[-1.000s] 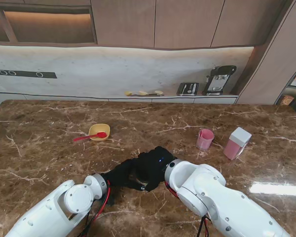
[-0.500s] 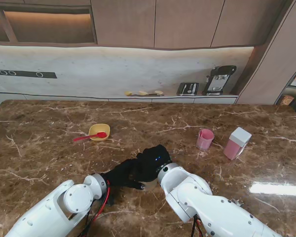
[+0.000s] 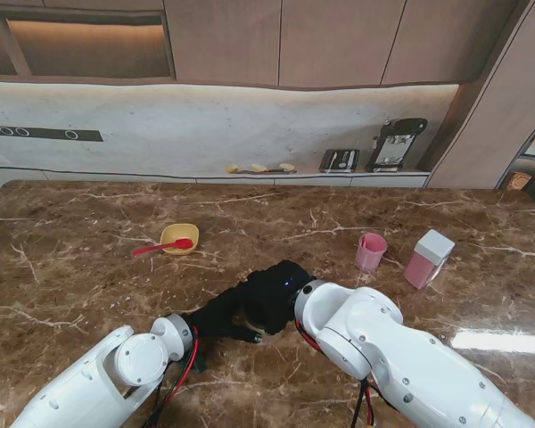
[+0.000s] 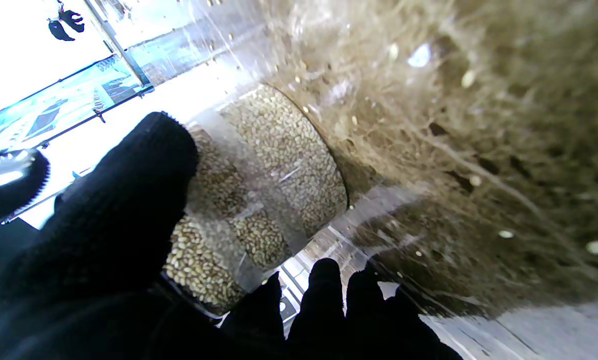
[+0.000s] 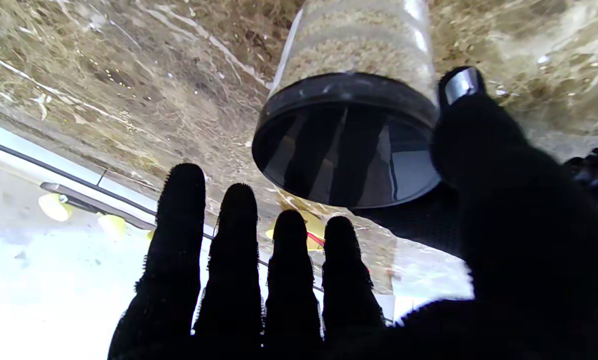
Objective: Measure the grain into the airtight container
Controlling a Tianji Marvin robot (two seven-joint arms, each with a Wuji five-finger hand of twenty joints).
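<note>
While the left hand clamps the grain jar near the desk's front edge, the right hand hovers spread over its black lid — a clumsy twist could tip it, scattering grain.

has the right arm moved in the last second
Yes. Its white wrist shifted left toward the left arm, then back right and farther from me, judged against the pink cup. Right hand stays over the jar.

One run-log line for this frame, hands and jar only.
left hand: shut on grain jar | right hand: open, fingers spread beside black lid | lid: on
</note>
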